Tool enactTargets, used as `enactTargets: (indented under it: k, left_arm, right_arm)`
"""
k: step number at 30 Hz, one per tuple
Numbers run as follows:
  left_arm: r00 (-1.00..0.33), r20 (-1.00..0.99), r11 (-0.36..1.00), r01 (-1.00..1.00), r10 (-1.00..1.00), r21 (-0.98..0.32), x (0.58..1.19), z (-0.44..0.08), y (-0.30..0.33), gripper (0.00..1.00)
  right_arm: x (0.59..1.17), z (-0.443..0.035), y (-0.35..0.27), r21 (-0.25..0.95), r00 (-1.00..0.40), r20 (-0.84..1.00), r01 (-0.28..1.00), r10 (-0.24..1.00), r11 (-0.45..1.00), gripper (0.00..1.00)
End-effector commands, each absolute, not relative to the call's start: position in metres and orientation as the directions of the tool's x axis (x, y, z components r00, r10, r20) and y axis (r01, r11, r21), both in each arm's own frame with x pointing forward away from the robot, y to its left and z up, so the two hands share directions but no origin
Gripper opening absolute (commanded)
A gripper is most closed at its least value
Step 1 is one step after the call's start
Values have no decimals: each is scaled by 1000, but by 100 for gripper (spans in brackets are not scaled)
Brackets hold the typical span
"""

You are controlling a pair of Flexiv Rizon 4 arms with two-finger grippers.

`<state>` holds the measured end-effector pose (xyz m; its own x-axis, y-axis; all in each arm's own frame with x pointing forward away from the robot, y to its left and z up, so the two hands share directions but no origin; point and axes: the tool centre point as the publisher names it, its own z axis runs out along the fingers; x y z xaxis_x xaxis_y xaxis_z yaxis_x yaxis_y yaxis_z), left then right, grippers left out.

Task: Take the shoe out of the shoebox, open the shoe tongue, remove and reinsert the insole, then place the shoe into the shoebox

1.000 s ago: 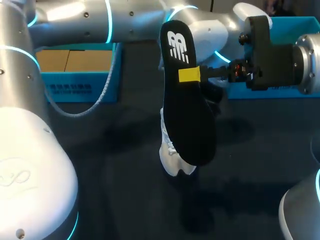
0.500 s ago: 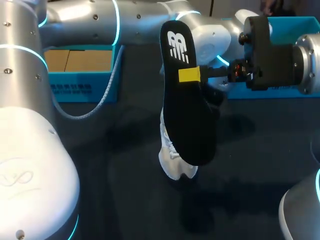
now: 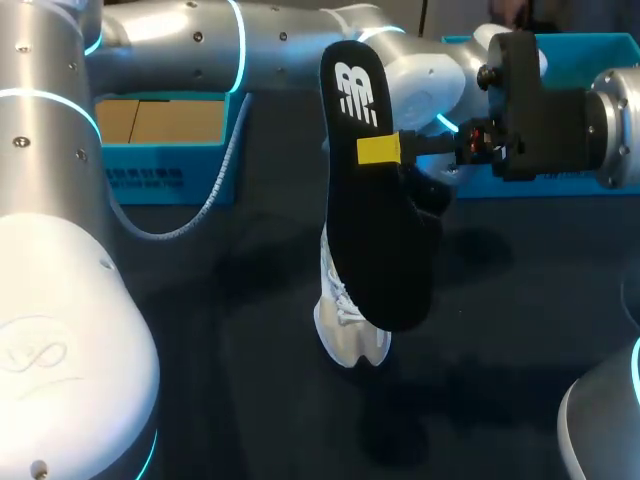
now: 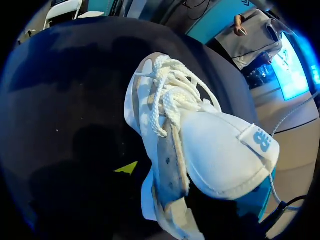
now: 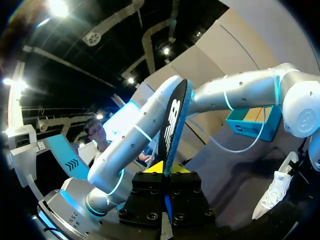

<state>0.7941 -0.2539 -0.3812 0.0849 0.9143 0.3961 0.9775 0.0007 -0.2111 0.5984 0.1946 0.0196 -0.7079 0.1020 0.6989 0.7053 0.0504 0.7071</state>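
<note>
Shoe (image 3: 350, 335) dipped slightly; right pincer (image 3: 380, 150) clamps insole's (image 3: 385, 250) edge.

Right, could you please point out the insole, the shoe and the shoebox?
insole (image 3: 380, 235), head view, middle of its black face
shoe (image 4: 220, 152), left wrist view, on its white padded tongue
shoebox (image 3: 150, 180), head view, on its blue front wall

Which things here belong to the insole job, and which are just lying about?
Job:
- insole, clamped in the right gripper
- white shoe, toe pointing down at the table
- shoebox

Lying about:
- second blue box behind the right arm, possibly the lid
</note>
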Motion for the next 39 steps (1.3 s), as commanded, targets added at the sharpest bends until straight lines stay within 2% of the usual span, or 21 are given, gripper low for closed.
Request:
enactTargets:
  k: [1, 6, 18, 23, 30, 39]
  left_arm:
    - [85, 379, -8, 980, 922, -201, 797, -368, -249, 100]
    - [84, 365, -12, 981, 927, -194, 803, -361, -250, 100]
    - [-2, 163, 27, 988, 987, -153, 837, -297, -255, 100]
    - [-49, 2, 49, 988, 999, -143, 849, -259, -259, 100]
    - [-38, -183, 16, 993, 982, -120, 846, -221, -263, 100]
    - [-2, -363, -27, 997, 932, -75, 840, -191, -265, 100]
  right_arm:
    - [599, 19, 198, 706, -707, 700, 706, 104, 51, 0]
    - [599, 19, 198, 706, -707, 700, 706, 104, 51, 0]
    - [599, 19, 198, 706, -707, 700, 706, 104, 51, 0]
    - [599, 19, 198, 706, -707, 700, 706, 104, 51, 0]
    - [599, 19, 198, 706, -707, 700, 706, 104, 51, 0]
    - [625, 19, 173, 674, -664, 738, 734, 122, -81, 0]
